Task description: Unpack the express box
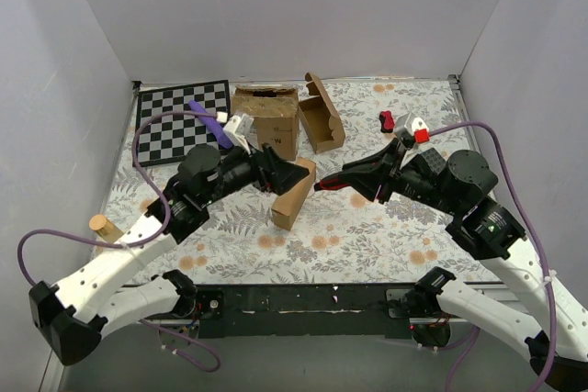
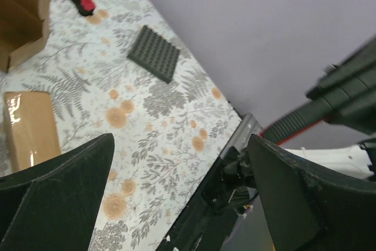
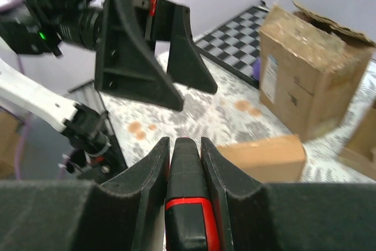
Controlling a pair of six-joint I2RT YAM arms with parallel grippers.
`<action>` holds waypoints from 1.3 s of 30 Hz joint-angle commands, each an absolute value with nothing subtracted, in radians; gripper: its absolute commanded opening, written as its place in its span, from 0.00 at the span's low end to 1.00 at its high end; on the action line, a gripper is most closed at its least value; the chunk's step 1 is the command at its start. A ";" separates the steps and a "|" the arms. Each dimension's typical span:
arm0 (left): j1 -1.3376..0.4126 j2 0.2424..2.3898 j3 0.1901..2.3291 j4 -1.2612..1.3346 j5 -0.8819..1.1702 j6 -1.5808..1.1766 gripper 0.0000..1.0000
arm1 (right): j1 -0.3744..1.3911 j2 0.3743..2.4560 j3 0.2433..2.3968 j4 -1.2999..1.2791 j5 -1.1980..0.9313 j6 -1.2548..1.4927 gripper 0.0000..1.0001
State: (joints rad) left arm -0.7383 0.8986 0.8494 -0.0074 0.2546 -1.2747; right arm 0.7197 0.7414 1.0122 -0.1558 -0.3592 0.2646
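the box (image 1: 294, 192) is lying shut near the middle of the counter (image 1: 367, 240), its long side running from 1 o'clock to 7 o'clock. the left wrist view is showing a glossy strip on its top face, probably tape. the left fingers (image 1: 287, 173) are standing wide apart and gripping nothing, hanging at the box's 11 o'clock end; they are well clear of it. the right fingers (image 1: 333, 181) are clenching a black tool (image 3: 187, 210) with a red band, probably a cutter. they are holding it high above the box's level, its tip pointing toward 9 o'clock. a carton (image 1: 268, 124) is standing at the box's 12 o'clock and an open mailer (image 1: 322, 117) at its 1 o'clock, both near.

nothing is pinning the box down, and that is looking like the main risk. a push from the tool is likely sliding or spinning the light box toward 9 o'clock instead of parting the tape. the two sets of fingers are facing each other closely, high above the box, so a tool overshooting the edge is risking a strike on the left fingers. pressing hard is risking the tool twisting in its narrow pinch, or digging too deep into whatever is lying inside.
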 commanded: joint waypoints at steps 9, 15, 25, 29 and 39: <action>-0.724 1.367 1.175 -0.478 0.101 -1.171 0.98 | 0.784 0.692 0.976 -0.364 -0.172 -0.097 0.01; -0.724 1.489 1.246 -0.572 0.032 -1.105 0.98 | 0.874 0.750 0.911 -0.308 -0.022 -0.161 0.01; -0.723 1.638 1.299 -0.621 -0.074 -1.078 0.98 | 1.094 0.890 0.890 -0.178 0.132 -0.251 0.01; -0.723 1.684 1.313 -0.626 -0.063 -1.069 0.98 | 1.120 0.920 0.896 -0.124 0.140 -0.252 0.01; -0.723 1.756 1.331 -0.614 -0.032 -1.143 0.91 | 1.206 0.942 0.799 0.069 0.212 -0.227 0.01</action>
State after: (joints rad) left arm -0.7265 1.7523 1.2903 -0.6186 -0.0406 -1.1034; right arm 1.1702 0.9466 0.8299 -0.0975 0.1570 -0.2340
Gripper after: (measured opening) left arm 0.941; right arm 0.319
